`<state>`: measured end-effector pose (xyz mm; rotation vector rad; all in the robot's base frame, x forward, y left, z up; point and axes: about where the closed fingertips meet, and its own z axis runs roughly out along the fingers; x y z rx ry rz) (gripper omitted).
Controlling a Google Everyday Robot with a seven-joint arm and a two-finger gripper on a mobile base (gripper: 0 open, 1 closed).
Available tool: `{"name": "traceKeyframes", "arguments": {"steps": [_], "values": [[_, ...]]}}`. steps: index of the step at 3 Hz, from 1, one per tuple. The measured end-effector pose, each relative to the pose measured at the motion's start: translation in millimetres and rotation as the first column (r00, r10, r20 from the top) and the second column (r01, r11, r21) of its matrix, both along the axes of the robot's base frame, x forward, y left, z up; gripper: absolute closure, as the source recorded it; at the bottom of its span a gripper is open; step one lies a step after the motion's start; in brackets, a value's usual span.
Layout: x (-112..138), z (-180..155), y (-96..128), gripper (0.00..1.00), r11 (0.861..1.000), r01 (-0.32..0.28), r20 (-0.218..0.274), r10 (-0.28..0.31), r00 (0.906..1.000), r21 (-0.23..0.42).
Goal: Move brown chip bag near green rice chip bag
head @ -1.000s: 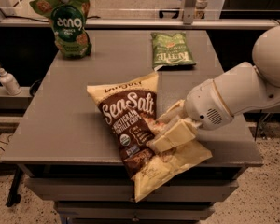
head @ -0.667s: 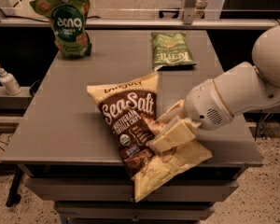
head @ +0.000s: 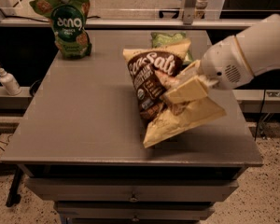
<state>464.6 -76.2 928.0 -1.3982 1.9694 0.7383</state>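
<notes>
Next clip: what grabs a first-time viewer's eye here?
The large crinkly cream-yellow and brown chip bag stands out first, tilted over the right half of the grey table and clamped in the white arm's gripper. Next is the dark green rice chip pouch, upright at the far left corner, well apart from it.

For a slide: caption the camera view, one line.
Claw, mid-right, holds brown chip bag over the table; green rice chip bag far-left.

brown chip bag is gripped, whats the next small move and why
Probably carry it toward the far left corner in the camera view. The gripper is shut on the brown chip bag over the right half of the table, while the green rice chip bag stands at that corner, well apart from it.
</notes>
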Motion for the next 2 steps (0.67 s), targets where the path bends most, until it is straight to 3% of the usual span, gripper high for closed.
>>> {"name": "traceKeyframes", "arguments": {"steps": [1, 2], "values": [[5.1, 15.5, -0.4, 1.00, 1.000, 0.005, 0.034, -0.005, 0.9994, 0.007], [5.1, 15.5, -0.3, 1.00, 1.000, 0.004, 0.034, -0.005, 0.9994, 0.007]]}}
